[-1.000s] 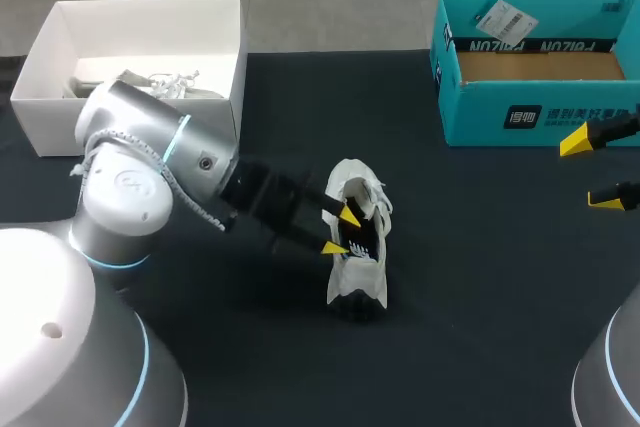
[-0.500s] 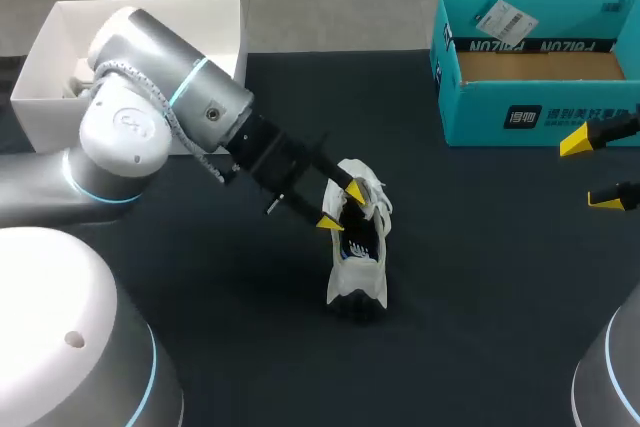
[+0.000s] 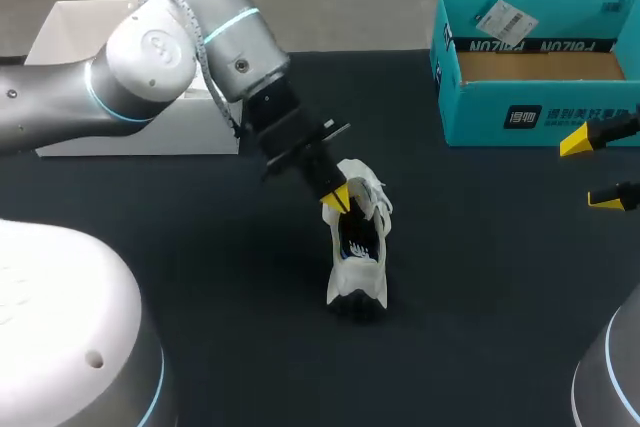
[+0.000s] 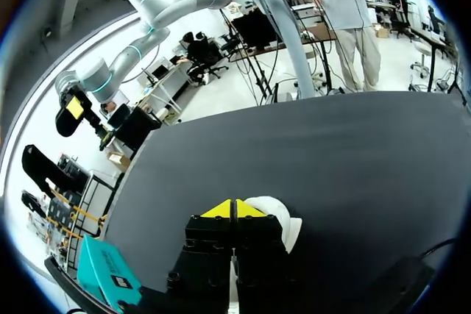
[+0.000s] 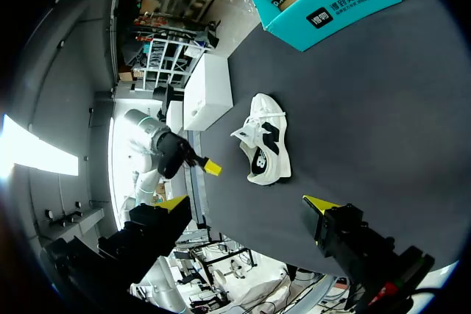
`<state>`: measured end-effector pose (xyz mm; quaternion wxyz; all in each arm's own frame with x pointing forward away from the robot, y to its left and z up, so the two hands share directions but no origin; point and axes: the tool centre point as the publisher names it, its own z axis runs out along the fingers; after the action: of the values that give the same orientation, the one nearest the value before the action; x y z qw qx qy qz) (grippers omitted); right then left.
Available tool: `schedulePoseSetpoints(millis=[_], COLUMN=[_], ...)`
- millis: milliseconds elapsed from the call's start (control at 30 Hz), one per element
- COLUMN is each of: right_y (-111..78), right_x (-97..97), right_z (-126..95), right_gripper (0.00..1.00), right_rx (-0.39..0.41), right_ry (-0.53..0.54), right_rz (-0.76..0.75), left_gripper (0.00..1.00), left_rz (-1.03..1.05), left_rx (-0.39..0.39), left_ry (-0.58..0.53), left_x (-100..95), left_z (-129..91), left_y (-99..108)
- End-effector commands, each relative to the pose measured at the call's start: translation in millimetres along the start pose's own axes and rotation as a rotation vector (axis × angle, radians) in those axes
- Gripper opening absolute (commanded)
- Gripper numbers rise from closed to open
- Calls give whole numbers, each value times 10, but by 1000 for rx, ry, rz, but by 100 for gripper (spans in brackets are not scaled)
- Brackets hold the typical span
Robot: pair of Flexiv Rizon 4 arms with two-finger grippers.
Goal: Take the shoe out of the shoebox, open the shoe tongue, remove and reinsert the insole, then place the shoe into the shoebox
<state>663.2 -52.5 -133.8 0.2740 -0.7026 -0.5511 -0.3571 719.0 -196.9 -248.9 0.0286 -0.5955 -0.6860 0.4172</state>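
White shoe (image 3: pixel 358 247) stands at the middle of the table (image 3: pixel 480 297), shoebox (image 3: pixel 540 117) off at two o'clock, and my left pincer (image 3: pixel 337 198), tips pressed together at the tongue (image 3: pixel 358 179), looks set on tongue-opening, which next needs a sure pinch and lift!

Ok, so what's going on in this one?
The white sneaker is out of the teal shoebox and sits on the dark table. The left gripper, fingers closed together, is at the shoe's opening by the tongue; whether it pinches anything cannot be told. The right gripper hangs open near the shoebox, holding nothing.
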Motion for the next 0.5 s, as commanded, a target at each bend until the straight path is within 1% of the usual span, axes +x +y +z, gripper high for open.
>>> schedulePoseSetpoints(millis=[33, 100, 133, 167, 200, 233, 267, 333, 433, 467, 500], right_y=[-18, -18, -18, -18, -18, -18, -18, -18, -18, -18, -18], right_x=[-5, -5, -5, -5, -5, -5, -5, -5, -5, -5, -5], right_z=[3, 3, 3, 3, 3, 3, 3, 3, 3, 3, 3], right_gripper=[100, 100, 100, 100, 100, 100, 100, 100, 100, 100, 100], right_rx=[-3, -3, -3, -3, -3, -3, -3, -3, -3, -3, -3], right_ry=[-2, -2, -2, -2, -2, -2, -2, -2, -2, -2, -2], right_rz=[1, 1, 1, 1, 1, 1, 1, 1, 1, 1, 1], left_gripper=[0, 0, 0, 0, 0, 0, 0, 0, 0, 0, 0], left_rz=[0, 0, 21, 14, 42, 64, 54, 105, 123, 115, 113], left_rx=[2, 2, -6, 3, -31, -38, -23, -87, -114, -99, -101], left_ry=[105, 105, 132, 152, 167, 194, 202, 243, 270, 279, 285], left_x=[-37, -37, -48, -57, -67, -70, -75, -80, -80, -73, -65], left_z=[0, 0, 28, 58, 90, 123, 148, 206, 288, 310, 329], left_y=[26, 26, 36, 50, 71, 95, 113, 153, 199, 212, 229])
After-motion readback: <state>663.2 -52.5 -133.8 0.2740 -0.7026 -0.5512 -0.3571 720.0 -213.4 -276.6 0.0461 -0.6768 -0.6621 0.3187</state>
